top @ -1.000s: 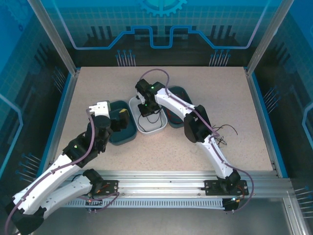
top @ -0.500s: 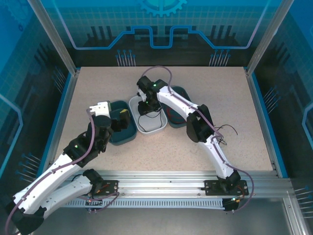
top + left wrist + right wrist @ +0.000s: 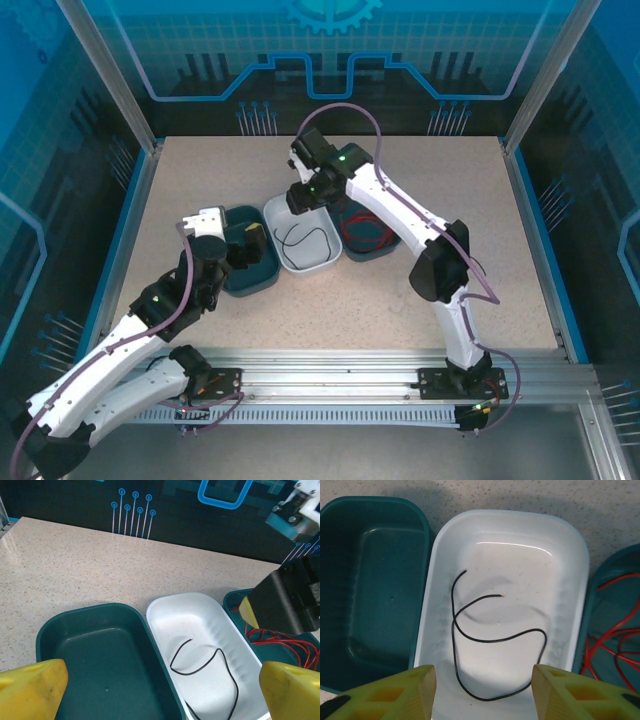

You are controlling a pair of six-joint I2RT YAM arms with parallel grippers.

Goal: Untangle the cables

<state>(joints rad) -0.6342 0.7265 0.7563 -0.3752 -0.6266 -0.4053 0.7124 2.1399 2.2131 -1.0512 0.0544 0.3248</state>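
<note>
The right gripper (image 3: pixel 482 690) hangs above the white tray (image 3: pixel 577 540), its fingers (image 3: pixel 385 692) partly apart with nothing between them. The black cable (image 3: pixel 495 640) lies loose on the tray floor straight below and ahead of that gap. It is one wandering loop, its longer run following the tray's length, with both ends free. The red cables (image 3: pixel 615 645) sit heaped in the right teal tray (image 3: pixel 372 257), just beside the white one. The left gripper (image 3: pixel 160 695) hovers with its jaws spread wide and empty, high over the near edge of the left teal tray (image 3: pixel 50 630). Of the two, the right arm looks nearer the black cable — a plain drop would reach it, while the left would need to shift sideways first
</note>
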